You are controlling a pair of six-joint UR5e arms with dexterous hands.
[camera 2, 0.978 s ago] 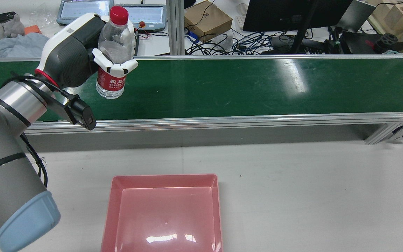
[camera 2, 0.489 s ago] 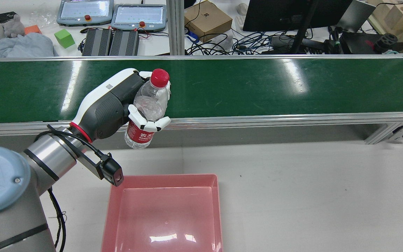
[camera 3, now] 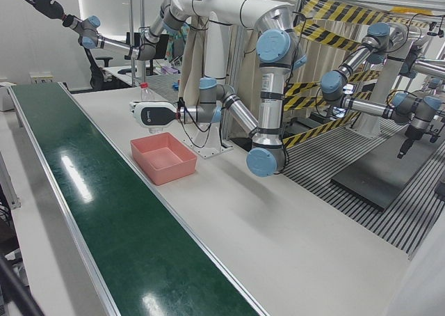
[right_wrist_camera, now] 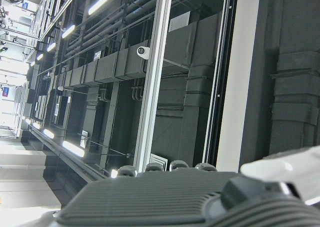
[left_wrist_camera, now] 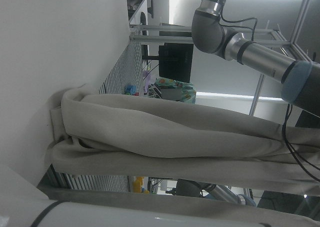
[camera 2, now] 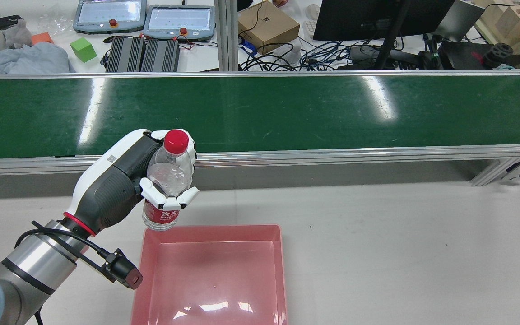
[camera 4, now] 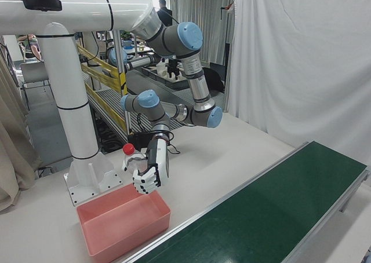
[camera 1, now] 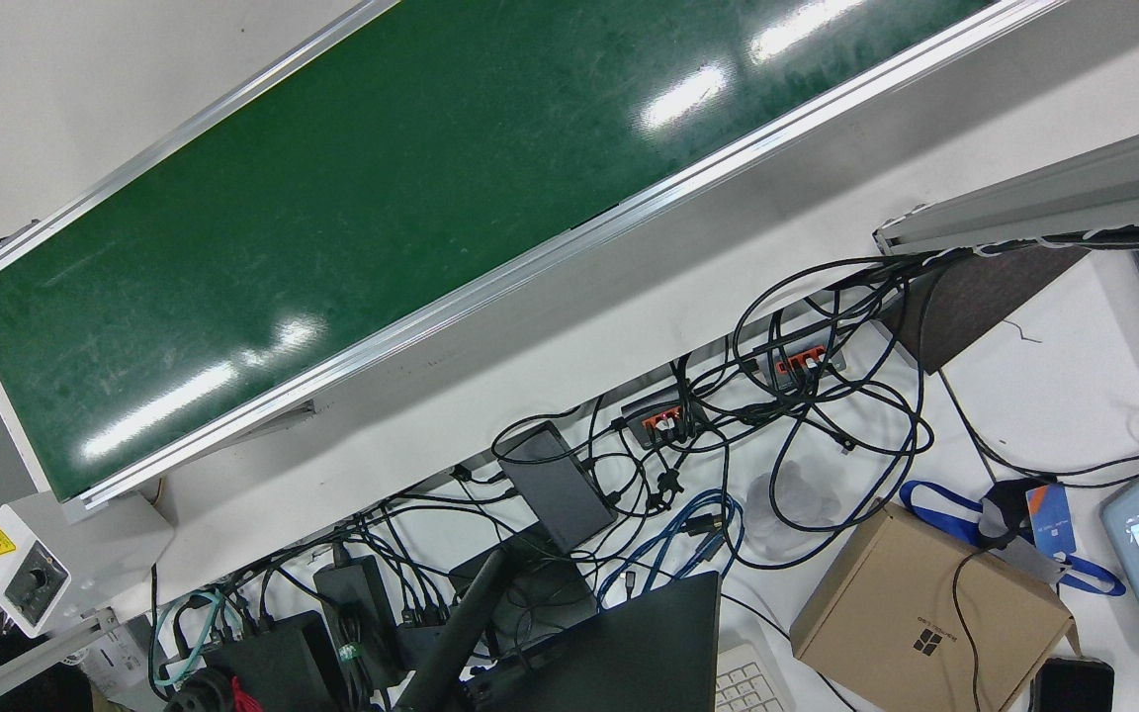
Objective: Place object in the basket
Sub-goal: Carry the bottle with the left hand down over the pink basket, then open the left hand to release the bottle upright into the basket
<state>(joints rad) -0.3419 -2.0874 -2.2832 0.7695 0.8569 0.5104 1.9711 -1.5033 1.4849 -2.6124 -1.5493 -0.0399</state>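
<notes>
The bottle, clear plastic with a red cap and a red label, is held in the air by the left hand, whose white fingers are wrapped around its middle, just above the label. It stands nearly upright, with the cap tipped slightly away from the robot, and its base hangs over the far left corner of the pink basket without touching it. In the right-front view the same bottle shows beside the hand, above the far end of the basket. The left-front view shows the hand reaching out level above the basket, with the bottle's red cap just visible behind it. The basket sits on the white table, near the robot's side, and nothing lies inside it. Beyond it runs the long green conveyor belt, bare along its whole length. Past the belt a cluttered bench holds a cardboard box, a green cube, two tablet-like controllers and tangled cables. The right hand's own camera shows only part of its dark housing, but in the left-front view its fingers are apart.
</notes>
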